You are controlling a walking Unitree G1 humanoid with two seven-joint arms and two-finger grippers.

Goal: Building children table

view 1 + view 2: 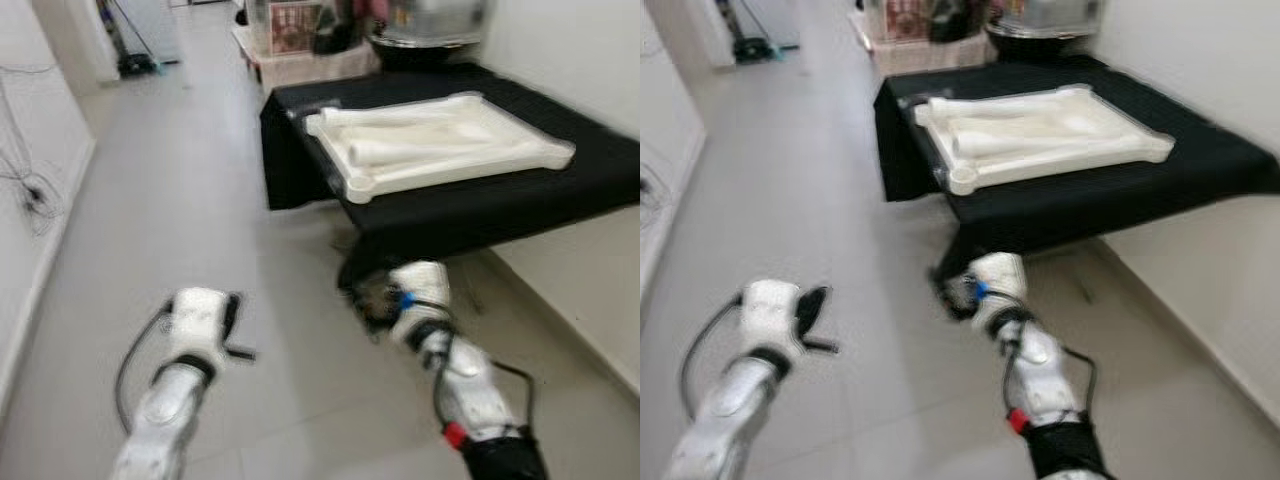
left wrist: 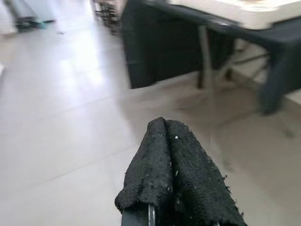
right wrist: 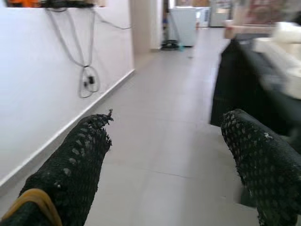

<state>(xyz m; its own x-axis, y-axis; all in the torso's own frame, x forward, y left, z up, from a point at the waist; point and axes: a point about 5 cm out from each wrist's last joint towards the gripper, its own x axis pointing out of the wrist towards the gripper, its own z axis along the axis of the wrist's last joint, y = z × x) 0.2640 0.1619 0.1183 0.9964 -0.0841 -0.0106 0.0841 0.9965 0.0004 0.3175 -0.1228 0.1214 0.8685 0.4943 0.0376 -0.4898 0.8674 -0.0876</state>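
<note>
A: Largest first?

B: Black-draped bench (image 1: 560,200) along the right wall, presumably set at working height. Lying on it, upside down, the white children's tabletop (image 1: 440,145), with loose white legs (image 1: 400,150) resting inside its rim, likely to keep all parts together before assembly.

A: And the arms?

B: Both at about bench-top height over the bare floor, short of the bench. Right gripper (image 3: 167,155) spread wide, holding nothing, probably readied for a leg. Left gripper (image 2: 169,160) pressed together, nothing between, apparently idle.
</note>
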